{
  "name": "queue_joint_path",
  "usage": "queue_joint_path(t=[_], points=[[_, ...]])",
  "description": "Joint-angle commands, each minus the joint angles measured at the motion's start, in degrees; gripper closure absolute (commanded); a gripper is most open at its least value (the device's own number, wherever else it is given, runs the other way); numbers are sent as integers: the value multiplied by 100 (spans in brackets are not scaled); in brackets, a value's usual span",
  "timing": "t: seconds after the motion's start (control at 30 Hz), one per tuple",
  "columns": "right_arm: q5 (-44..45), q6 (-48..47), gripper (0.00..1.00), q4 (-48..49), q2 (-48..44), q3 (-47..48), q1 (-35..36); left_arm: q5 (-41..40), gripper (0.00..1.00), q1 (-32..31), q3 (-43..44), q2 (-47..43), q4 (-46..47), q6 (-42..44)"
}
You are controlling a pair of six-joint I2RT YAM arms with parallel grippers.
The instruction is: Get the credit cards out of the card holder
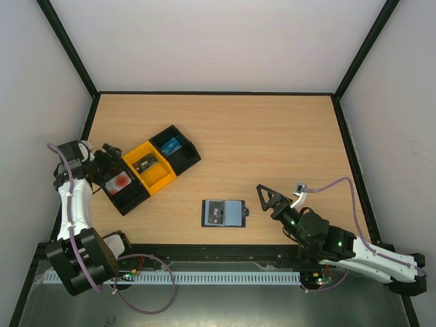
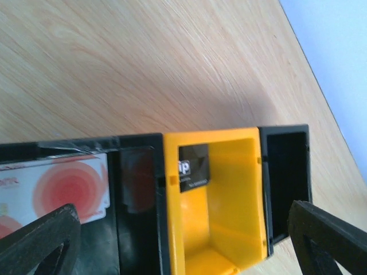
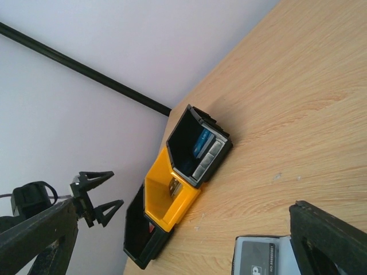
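Observation:
The card holder (image 1: pixel 223 212) lies open on the table near the front edge, grey-blue panels up, with a dark card (image 1: pixel 215 212) showing in its left panel; its corner also shows in the right wrist view (image 3: pixel 261 258). A white card with a red round mark (image 2: pixel 57 189) lies in the near black tray (image 1: pixel 126 196). A dark patterned card (image 2: pixel 194 166) lies in the yellow tray (image 1: pixel 160 178). A blue card (image 1: pixel 172 144) lies in the far black tray (image 1: pixel 189 155). My left gripper (image 1: pixel 107 159) is open and empty just above the near black tray. My right gripper (image 1: pixel 261 196) is open and empty, right of the holder.
The three trays sit in a diagonal row at the table's left. A black frame edges the table, with white walls behind and at the sides. Bare wood lies between the trays and the holder and across the far half.

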Motion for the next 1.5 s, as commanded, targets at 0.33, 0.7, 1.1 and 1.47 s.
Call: queue_joint_path(t=[0.33, 0.7, 1.1, 1.47], points=[[-69, 533, 2, -227, 695, 102, 9, 1271, 1, -632, -393, -1152, -310, 542], [-734, 491, 2, 698, 2023, -85, 9, 1574, 20, -1685, -629, -2045, -481, 36], [-1607, 73, 54, 2097, 3733, 36, 9, 611, 38, -4237, -1636, -2368, 1049, -1737], [-1933, 173, 73, 2928, 5180, 154, 9, -374, 41, -6439, -2096, -1078, 2755, -2521]])
